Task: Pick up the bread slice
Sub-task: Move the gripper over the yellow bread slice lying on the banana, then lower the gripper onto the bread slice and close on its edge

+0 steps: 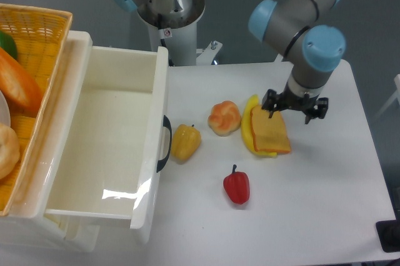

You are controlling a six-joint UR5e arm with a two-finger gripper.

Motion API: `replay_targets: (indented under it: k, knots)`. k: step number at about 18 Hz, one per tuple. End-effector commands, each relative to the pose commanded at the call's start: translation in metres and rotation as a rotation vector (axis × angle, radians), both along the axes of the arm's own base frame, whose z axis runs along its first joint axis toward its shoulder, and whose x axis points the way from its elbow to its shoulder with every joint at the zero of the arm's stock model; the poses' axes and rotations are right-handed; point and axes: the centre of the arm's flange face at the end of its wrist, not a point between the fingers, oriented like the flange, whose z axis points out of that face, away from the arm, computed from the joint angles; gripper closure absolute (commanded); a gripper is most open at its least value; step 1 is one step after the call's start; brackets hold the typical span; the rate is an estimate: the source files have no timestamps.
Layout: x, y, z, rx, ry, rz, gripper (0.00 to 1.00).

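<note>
Banana touching bread slice; bun near

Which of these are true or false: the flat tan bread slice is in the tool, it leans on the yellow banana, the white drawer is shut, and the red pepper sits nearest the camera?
1. The flat tan bread slice with orange crust is held in the tool. False: it lies on the white table, the tool above its far edge.
2. The slice overlaps the curved yellow banana. True.
3. The white plastic drawer is shut. False: it is pulled open.
4. The small red pepper is the nearest food on the table. True.
</note>
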Motion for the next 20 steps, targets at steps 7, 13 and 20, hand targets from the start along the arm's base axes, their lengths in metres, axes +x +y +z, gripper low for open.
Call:
replay_targets:
  k: [7, 13, 20]
  knots:
    - [0.009, 0.014, -0.020, -0.019, -0.022, 0.003, 0.00]
    - [0.010, 0.021, -0.045, -0.085, -0.031, -0.015, 0.13]
    - [0.012, 0.025, -0.049, -0.088, -0.038, -0.023, 0.33]
